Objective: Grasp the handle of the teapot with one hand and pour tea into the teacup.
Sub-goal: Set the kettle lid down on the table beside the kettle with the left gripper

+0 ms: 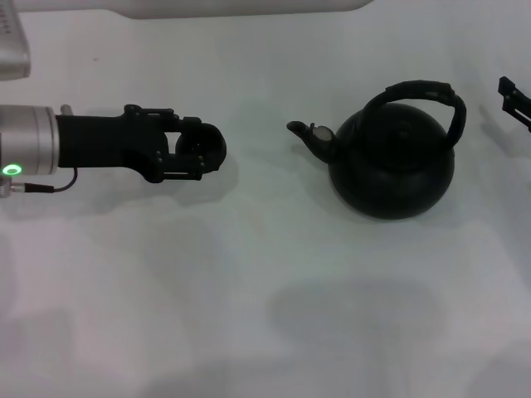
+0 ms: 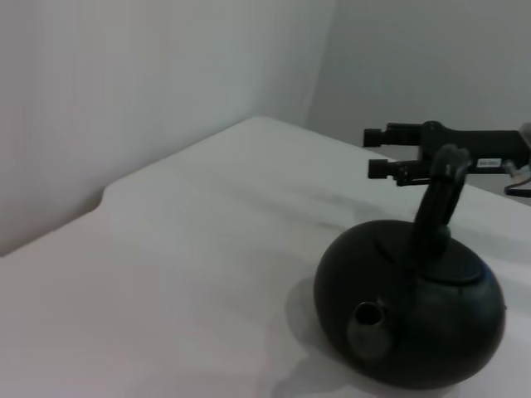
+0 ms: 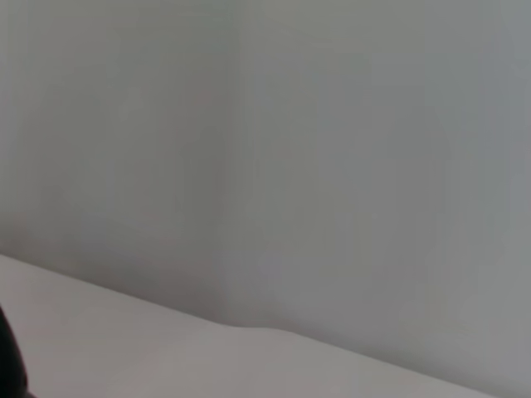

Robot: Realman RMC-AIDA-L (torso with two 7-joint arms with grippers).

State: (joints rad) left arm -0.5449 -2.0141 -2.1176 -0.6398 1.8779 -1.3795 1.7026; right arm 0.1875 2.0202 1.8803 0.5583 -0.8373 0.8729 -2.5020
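Observation:
The matte black teapot stands upright on the white table, right of centre, with its spout pointing toward my left arm. Its arched handle loops over the top, untouched. My left gripper reaches in level from the left, shut around a tiny round dark teacup, about a hand's width short of the spout. In the left wrist view the teapot is close, with its handle rising upright. Behind it my right gripper stands open with nothing between its fingers. It barely shows at the head view's right edge.
A pale grey camera housing sits on my left arm. The white tabletop stretches bare toward the front. A plain wall rises behind the table's far edge.

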